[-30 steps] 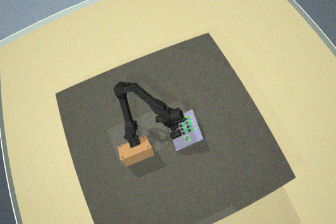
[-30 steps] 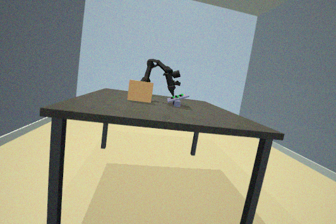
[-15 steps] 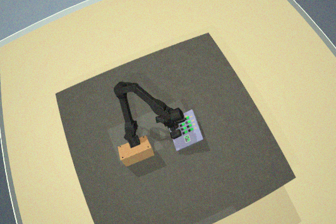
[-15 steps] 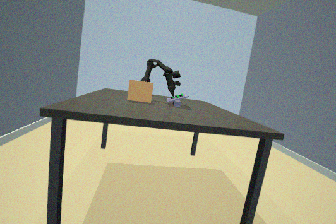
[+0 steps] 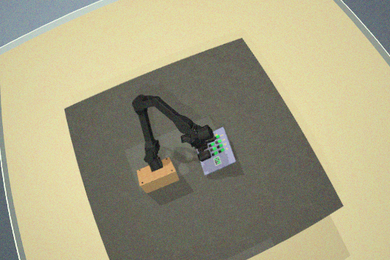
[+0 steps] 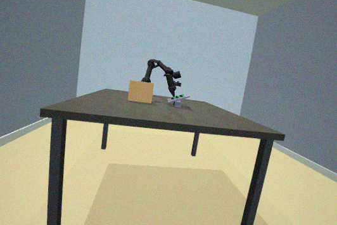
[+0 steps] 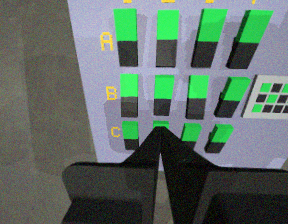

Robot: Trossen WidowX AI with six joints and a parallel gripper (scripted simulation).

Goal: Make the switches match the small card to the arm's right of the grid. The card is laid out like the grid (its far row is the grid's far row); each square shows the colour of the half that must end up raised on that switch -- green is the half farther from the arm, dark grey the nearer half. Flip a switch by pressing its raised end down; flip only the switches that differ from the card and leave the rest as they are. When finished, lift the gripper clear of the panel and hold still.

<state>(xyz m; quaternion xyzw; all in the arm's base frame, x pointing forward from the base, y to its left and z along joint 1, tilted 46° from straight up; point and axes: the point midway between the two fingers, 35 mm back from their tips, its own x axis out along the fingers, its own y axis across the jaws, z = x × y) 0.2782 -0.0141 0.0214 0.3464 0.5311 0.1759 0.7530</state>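
Observation:
A lilac switch panel (image 5: 228,160) (image 6: 178,98) (image 7: 90,75) holds a grid of green-and-dark-grey rocker switches in rows A, B and C, four per row. The small card (image 5: 218,160) (image 7: 273,97) sits on the panel to the right of row B and shows green and dark squares. My gripper (image 7: 159,130) (image 5: 206,150) (image 6: 173,96) is shut and empty. Its joined fingertips point down at the second switch of row C (image 7: 161,123), at its green far end. The fingers hide the rest of that switch, and I cannot tell whether they touch it.
The arm rises from a wooden base block (image 5: 158,177) (image 6: 140,91) on the dark table (image 5: 256,113) (image 6: 127,111). The panel stands tilted on a small foot near the block.

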